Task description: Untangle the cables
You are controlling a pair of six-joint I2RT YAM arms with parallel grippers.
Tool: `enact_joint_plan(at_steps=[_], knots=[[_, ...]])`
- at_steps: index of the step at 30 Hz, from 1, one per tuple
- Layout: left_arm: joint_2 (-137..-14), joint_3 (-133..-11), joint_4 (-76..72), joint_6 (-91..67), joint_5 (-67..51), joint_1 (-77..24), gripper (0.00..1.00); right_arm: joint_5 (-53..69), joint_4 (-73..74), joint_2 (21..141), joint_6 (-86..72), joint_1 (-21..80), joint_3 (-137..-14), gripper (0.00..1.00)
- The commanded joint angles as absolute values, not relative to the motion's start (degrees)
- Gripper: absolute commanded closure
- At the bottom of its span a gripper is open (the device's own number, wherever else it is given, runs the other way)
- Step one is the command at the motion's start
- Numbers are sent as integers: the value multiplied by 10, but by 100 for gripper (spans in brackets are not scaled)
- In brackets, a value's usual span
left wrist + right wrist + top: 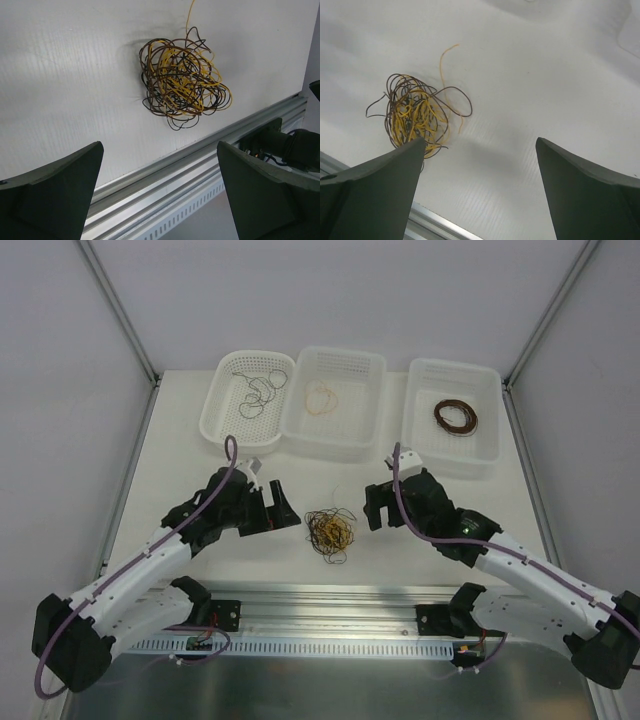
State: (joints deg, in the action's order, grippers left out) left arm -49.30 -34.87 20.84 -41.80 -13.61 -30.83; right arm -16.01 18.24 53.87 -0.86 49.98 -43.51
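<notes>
A tangled bunch of thin black, yellow and brown cables lies on the white table between my two arms. It also shows in the left wrist view and the right wrist view. My left gripper is open and empty, to the left of the bunch. My right gripper is open and empty, to its right. In the left wrist view the left gripper hangs over the white table beside the bunch. In the right wrist view the right gripper is above bare table beside the bunch.
Three white baskets stand at the back: the left one holds a loose black wire, the middle one an orange wire loop, the right one a wound dark-brown wire ring. A metal rail runs along the near edge.
</notes>
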Motion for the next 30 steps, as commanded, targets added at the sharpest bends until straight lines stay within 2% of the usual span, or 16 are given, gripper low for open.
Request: enact_joint_plan(at_steps=[1, 9, 20, 23, 26, 29, 30], knots=[[-549, -398, 170, -453, -63, -360, 1, -187, 192, 495, -39, 479, -417, 3], [-684, -448, 159, -491, 37, -449, 4, -177, 192, 457, -65, 454, -368, 3], [-822, -493, 111, -497, 36, -480, 16, -64, 78, 500, -130, 454, -320, 1], [-845, -487, 97, -505, 26, -482, 19, -47, 51, 522, -135, 455, -317, 4], [-862, -472, 76, -516, 19, -484, 25, -34, 32, 544, -135, 455, -318, 5], [-875, -455, 57, -522, 18, -484, 37, -9, 11, 570, -135, 455, -323, 7], [-879, -452, 51, -523, 16, -484, 44, -5, 3, 579, -137, 457, -325, 9]])
